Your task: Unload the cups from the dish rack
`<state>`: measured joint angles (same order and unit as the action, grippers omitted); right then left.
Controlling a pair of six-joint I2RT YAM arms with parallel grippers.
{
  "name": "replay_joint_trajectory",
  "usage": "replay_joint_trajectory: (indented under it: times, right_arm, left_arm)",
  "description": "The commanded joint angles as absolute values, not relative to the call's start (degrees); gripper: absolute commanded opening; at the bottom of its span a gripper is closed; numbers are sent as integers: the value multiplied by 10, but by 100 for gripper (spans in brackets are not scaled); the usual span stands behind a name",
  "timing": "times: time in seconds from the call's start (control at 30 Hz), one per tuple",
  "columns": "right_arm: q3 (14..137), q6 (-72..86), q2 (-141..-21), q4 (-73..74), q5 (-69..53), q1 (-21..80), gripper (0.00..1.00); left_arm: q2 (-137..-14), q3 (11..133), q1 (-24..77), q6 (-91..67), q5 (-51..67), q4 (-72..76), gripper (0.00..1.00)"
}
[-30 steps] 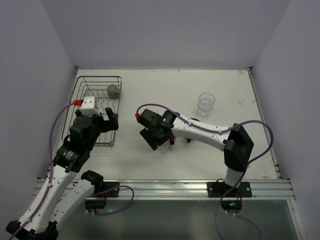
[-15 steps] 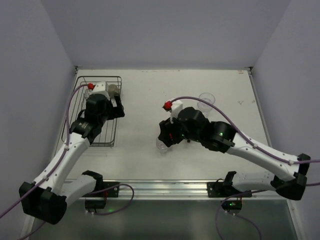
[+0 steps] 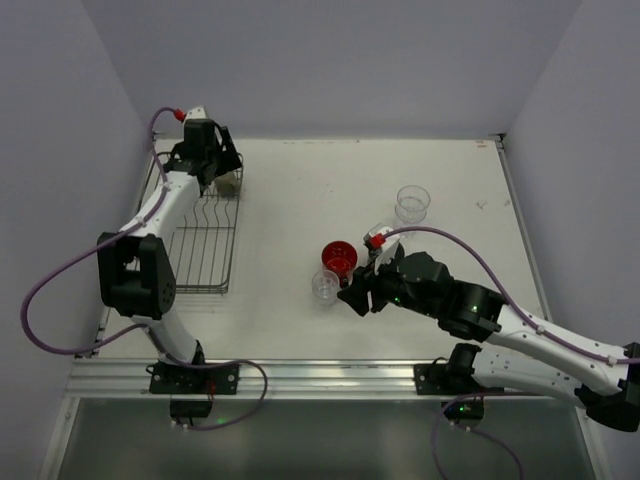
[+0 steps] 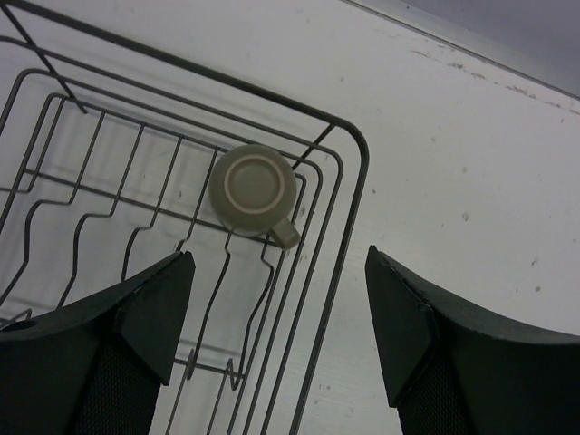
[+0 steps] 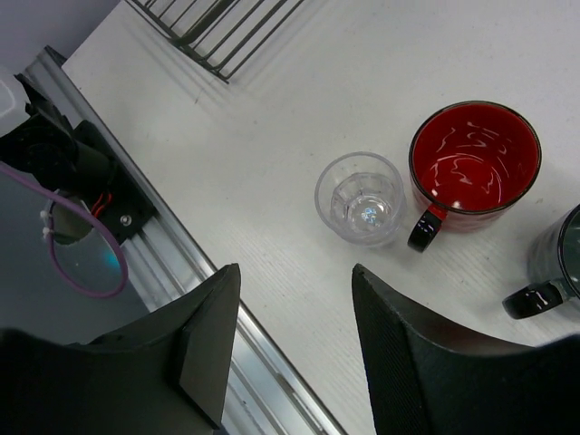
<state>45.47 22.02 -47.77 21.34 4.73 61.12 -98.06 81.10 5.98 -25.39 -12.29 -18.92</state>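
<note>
1. The dish rack [image 3: 200, 250] is holding one greyish-tan cup [image 4: 253, 190] in its far right corner.
2. The left gripper [image 4: 276, 256] is hovering over that corner, jaws apart, gripping nothing.
3. Right of the rack, a clear tumbler [image 5: 360, 198], a red mug [image 5: 474, 163] and a dark mug [image 5: 562, 263] are standing upright.
4. The right gripper [image 5: 294, 272] is hanging above them, jaws apart, gripping nothing.
5. Farthest right of the rack, a second clear tumbler [image 3: 412, 203] is standing.

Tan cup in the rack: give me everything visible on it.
The tan cup is small, round, matte greyish-tan, ceramic by its look, with one stubby handle. It seems to sit mouth-down, a base ring showing. It rests on the wires in the rack's far right corner. Only the rack touches it; the open left tool hovers above, apart.
</note>
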Motion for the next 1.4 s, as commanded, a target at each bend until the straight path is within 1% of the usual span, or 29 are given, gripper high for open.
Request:
replay_joint_trajectory:
  times: [0.0, 0.17, 0.4, 0.67, 1.1, 1.2, 1.23, 1.3, 1.33, 1.37]
  right_arm:
    - [445, 225, -461, 162, 46, 613, 55]
    - [433, 222, -449, 161, 57, 613, 54]
    - [430, 217, -445, 159, 73, 613, 53]
    - [431, 218, -468, 151, 73, 611, 52]
    - [447, 222, -485, 144, 65, 611, 52]
    - [450, 223, -491, 141, 62, 611, 52]
    - [451, 223, -495, 140, 59, 611, 52]
    - [454, 223, -497, 139, 58, 611, 52]
    - [455, 223, -498, 139, 57, 611, 52]
    - [456, 223, -500, 138, 57, 611, 52]
  left_arm:
    - [-1025, 880, 52, -235, -152, -187, 82]
    - [-1081, 928, 30, -229, -133, -185, 79]
    - [-1157, 962, 28, -208, -109, -185, 78]
    - [-1178, 947, 27, -201, -78, -161, 78]
    - [-1209, 926, 27, -190, -108, -157, 77]
    - [-1212, 929, 27, -189, -103, -156, 72]
    - [-1212, 929, 27, -188, -101, -153, 66]
    - [-1213, 928, 27, -188, -98, -151, 60]
    - [-1211, 928, 27, -188, -98, -150, 53]
    - [-1209, 927, 27, -189, -99, -149, 48]
